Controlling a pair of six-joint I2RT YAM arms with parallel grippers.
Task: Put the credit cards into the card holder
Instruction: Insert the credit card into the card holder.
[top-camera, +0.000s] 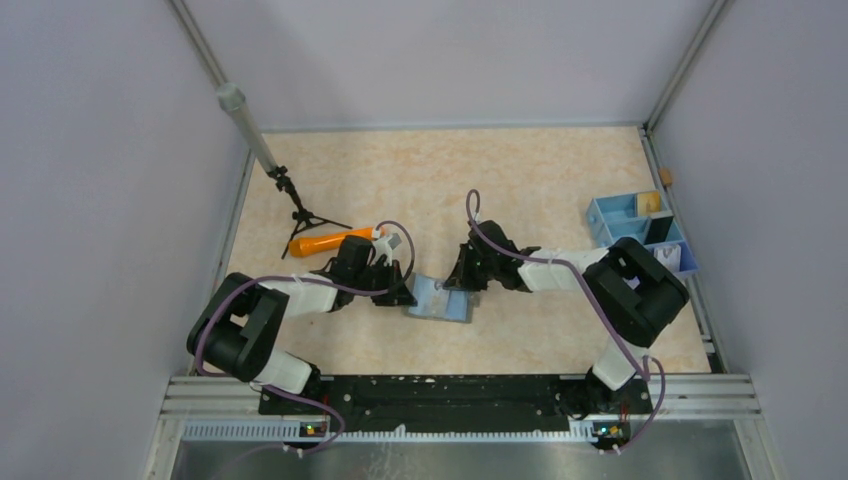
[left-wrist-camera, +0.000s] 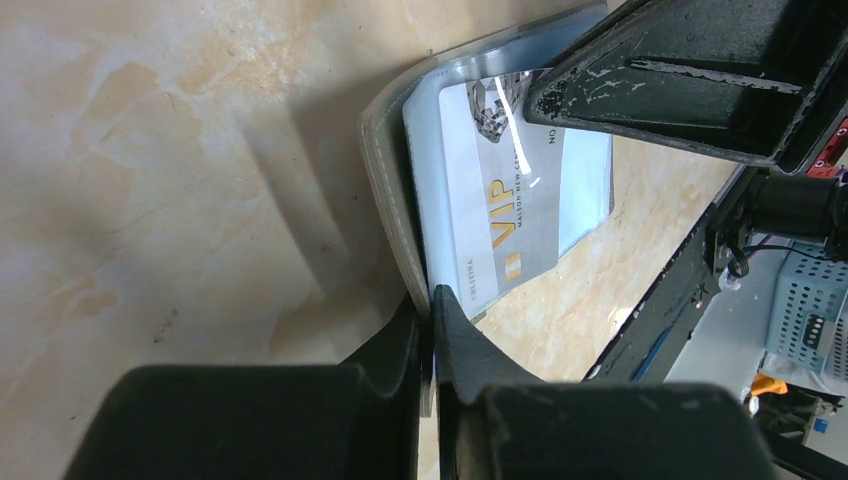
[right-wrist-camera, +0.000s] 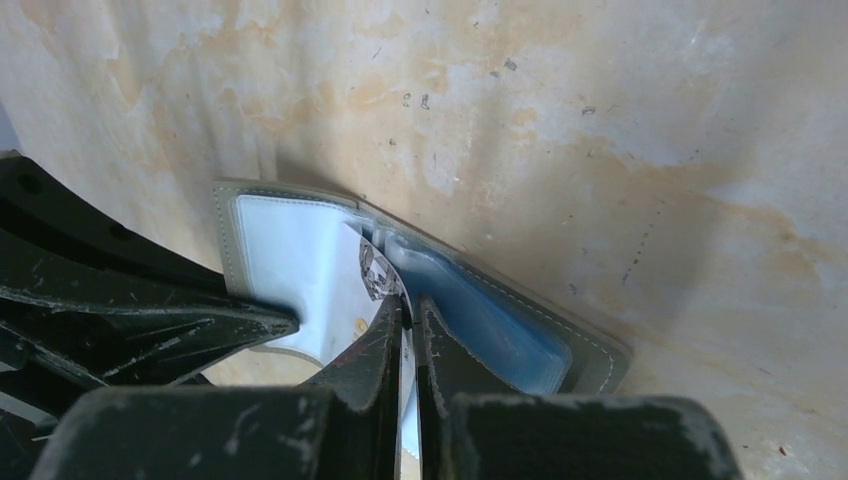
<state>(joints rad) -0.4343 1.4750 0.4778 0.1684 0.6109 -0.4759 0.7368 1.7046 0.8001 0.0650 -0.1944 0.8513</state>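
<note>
My left gripper (left-wrist-camera: 432, 300) is pinched almost fully shut. The thin grey edge of the card holder (left-wrist-camera: 385, 180) runs straight into the slit between its two fingers, so I have that flap clamped. My right gripper (right-wrist-camera: 408, 305) is closed just as tight, with a pale sliver of the credit card (right-wrist-camera: 372, 268) showing between its jaws. The card is what it holds.

The card holder (top-camera: 440, 302) lies open on the tabletop (top-camera: 450, 180), about midway between the left and right edges and nearer the near edge than the far one. Its light blue lining faces up. My two grippers meet over it, the left gripper (top-camera: 405, 295) at its left side and the right gripper (top-camera: 462, 285) at its right side.

From my left wrist the credit card (left-wrist-camera: 510, 215) looks silver-grey with gold "VIP" lettering, and it bows up off the pale lining. My right fingers cover its far end. From my right wrist, the card's patterned end reaches the fold between the paler flap and the deeper blue pocket of the card holder (right-wrist-camera: 490, 325). I cannot tell whether that end is already inside a pocket or only lies against the lining.

An orange stick (top-camera: 322, 243) lies just beyond my left gripper, on the side toward the left edge. A small black tripod (top-camera: 300, 215) stands close behind it. A blue compartment tray (top-camera: 612, 215) sits against the right edge, well apart from the card holder.
</note>
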